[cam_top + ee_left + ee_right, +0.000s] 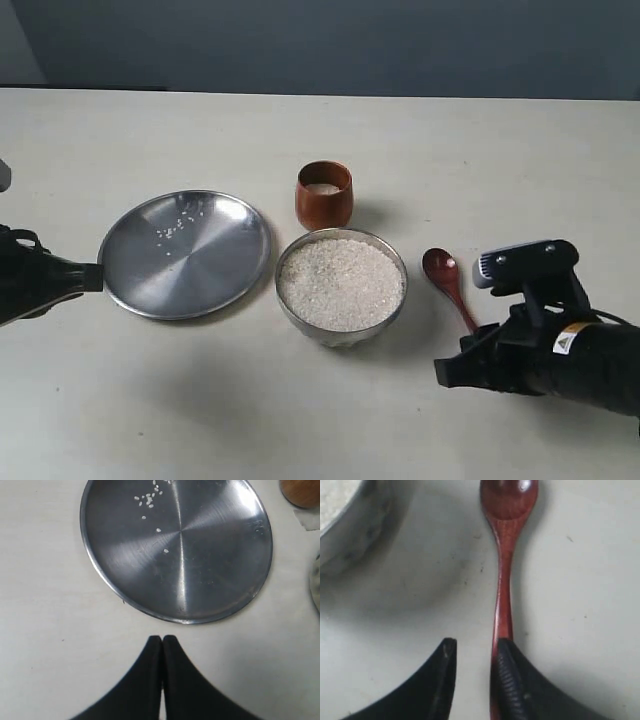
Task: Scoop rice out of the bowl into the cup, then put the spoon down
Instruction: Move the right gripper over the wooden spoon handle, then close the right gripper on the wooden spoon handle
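The steel bowl (400,262) at the table's middle is full of white rice (340,283). Just behind it stands the reddish-brown cup (323,205), and a little rice shows inside. The dark wooden spoon (447,280) lies flat on the table right of the bowl, with its head toward the far side. My right gripper (477,645) is open at the handle end. The spoon (504,580) handle runs along the inner face of one finger, and the other finger stands apart from it. The left gripper (162,639) is shut and empty, just short of the plate's rim.
A flat steel plate (185,253) with a few stray grains lies left of the bowl. The bowl's wall (350,535) is some way off to the left of my right gripper. The cup's edge (302,492) shows beyond the plate in the left wrist view.
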`<action>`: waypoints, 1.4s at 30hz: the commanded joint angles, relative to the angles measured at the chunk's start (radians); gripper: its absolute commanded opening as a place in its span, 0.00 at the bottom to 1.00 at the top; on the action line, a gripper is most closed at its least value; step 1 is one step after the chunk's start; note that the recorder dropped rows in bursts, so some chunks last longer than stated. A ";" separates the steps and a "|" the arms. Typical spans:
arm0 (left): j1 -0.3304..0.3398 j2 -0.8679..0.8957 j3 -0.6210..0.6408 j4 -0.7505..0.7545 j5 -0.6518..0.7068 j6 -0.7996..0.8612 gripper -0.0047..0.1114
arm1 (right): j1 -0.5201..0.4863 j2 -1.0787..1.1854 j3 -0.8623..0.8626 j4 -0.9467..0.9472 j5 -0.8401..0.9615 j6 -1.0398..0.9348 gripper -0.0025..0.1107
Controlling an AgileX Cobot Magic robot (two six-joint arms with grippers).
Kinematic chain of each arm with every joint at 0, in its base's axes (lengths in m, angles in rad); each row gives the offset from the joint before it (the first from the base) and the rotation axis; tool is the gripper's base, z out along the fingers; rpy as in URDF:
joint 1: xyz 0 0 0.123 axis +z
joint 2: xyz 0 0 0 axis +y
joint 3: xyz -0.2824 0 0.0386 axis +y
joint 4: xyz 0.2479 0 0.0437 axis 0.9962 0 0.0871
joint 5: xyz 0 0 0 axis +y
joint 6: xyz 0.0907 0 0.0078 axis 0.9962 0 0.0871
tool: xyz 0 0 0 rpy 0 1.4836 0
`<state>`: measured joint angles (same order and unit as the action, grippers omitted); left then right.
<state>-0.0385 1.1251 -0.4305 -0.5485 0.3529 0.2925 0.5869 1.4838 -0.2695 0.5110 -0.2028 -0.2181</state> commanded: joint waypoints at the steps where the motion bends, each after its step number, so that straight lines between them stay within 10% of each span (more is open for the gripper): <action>1: -0.003 0.004 -0.005 0.000 -0.014 0.003 0.04 | 0.020 -0.001 0.038 0.042 -0.085 0.002 0.27; 34: -0.003 0.004 -0.005 0.005 -0.014 0.003 0.04 | 0.020 0.020 0.044 0.079 -0.122 -0.123 0.25; 42: -0.003 0.004 -0.005 0.005 -0.014 0.003 0.04 | 0.020 0.068 0.035 0.106 -0.130 -0.123 0.44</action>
<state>-0.0385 1.1251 -0.4305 -0.5439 0.3509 0.2925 0.6029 1.5459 -0.2327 0.6102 -0.3194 -0.3332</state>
